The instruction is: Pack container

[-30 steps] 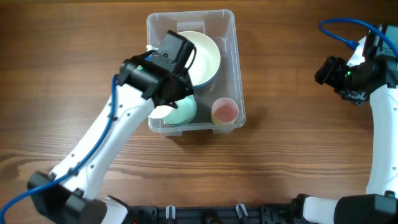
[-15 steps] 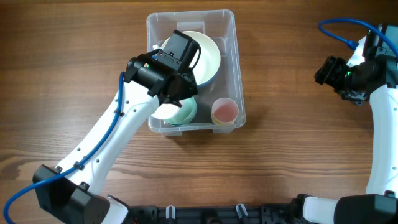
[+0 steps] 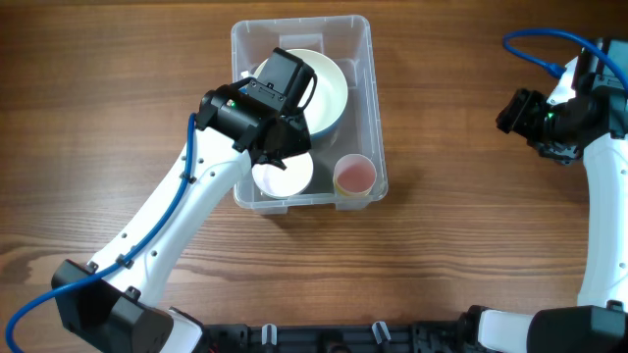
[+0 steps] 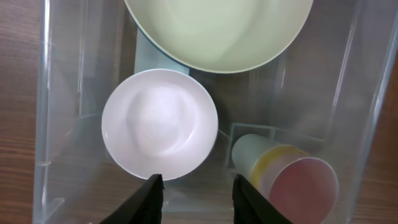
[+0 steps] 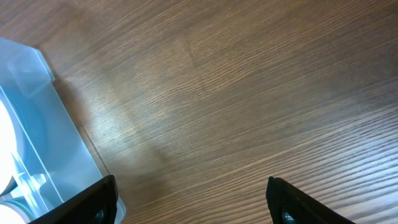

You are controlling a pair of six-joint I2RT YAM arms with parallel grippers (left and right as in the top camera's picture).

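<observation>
Table (image 3: 471, 245): brown wood.
Container (image 3: 301, 22): looks light, stiff, slippery; we'd grab its rim.
Left gripper (image 4: 196, 199), right gripper (image 5: 189, 199): jaws apart, empty.

My L arm (image 3: 186, 211) comes up diag. from the near-left, wrist bent over the near-left half of the container (image 3: 365, 59). L gripper (image 4: 198, 200) points straight down into it, jaws apart w/ nothing between (height above its floor: can't tell). R arm (image 3: 601, 226) stands well right of the container. R gripper (image 5: 194, 202) is spread wide, empty, aimed roughly toward it.
</observation>
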